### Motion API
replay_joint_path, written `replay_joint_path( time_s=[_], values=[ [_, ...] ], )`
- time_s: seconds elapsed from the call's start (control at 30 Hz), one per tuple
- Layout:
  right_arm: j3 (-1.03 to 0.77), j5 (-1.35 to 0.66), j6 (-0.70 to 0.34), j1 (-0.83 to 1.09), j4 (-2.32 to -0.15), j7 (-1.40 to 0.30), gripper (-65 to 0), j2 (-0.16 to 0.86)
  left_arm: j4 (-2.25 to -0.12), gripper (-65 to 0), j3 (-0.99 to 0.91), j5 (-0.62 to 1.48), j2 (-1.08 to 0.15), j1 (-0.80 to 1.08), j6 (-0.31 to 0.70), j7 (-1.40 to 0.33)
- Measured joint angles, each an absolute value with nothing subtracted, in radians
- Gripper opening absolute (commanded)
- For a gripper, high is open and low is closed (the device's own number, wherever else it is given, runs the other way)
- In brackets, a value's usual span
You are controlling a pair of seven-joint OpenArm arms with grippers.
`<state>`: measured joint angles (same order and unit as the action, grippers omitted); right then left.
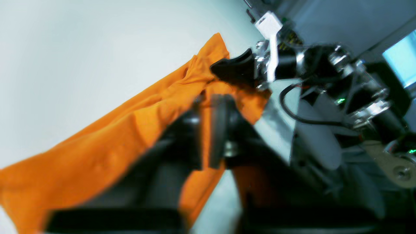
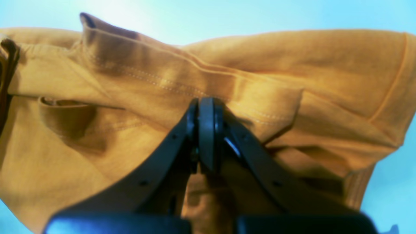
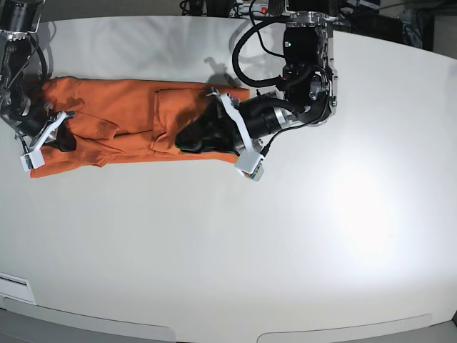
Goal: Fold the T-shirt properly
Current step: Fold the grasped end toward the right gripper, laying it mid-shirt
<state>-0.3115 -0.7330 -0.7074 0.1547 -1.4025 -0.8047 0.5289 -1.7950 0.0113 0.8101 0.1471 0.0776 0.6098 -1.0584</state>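
The orange T-shirt lies as a long folded strip across the back left of the white table. My left gripper is at the strip's right part, and in the left wrist view its fingers are closing above the orange fabric. My right gripper is at the strip's left end. In the right wrist view its fingers are pressed together above a seamed fold of the shirt. The right gripper also shows in the left wrist view, at the far end of the fabric. No white tag shows.
Cables and dark equipment stand behind the table's back edge. The table's rounded front edge runs along the bottom of the base view. A bright light patch lies on the table's right half.
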Motion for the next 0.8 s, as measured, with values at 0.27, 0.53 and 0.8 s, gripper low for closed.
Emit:
replay_joint_path(
  time_s=[0.27,0.53,0.8],
  values=[
    [-0.311,-0.737,-0.707,0.154,-1.402,-0.805,-65.0,0.529,-1.765,-65.0,0.011,0.567,0.147,0.083,0.539,-1.024],
    [-0.31,-0.798,-0.7,0.142,-1.399,-0.834,-64.4,0.543,-1.514,-65.0,0.012,0.579,0.13,0.071,0.562,-0.923],
    [-0.384,-0.994,-0.693,0.022,-1.442,-1.036,-34.5,0.612,-1.563,-65.0,0.014,0.508,0.133,0.072,0.458,-0.928]
  ],
)
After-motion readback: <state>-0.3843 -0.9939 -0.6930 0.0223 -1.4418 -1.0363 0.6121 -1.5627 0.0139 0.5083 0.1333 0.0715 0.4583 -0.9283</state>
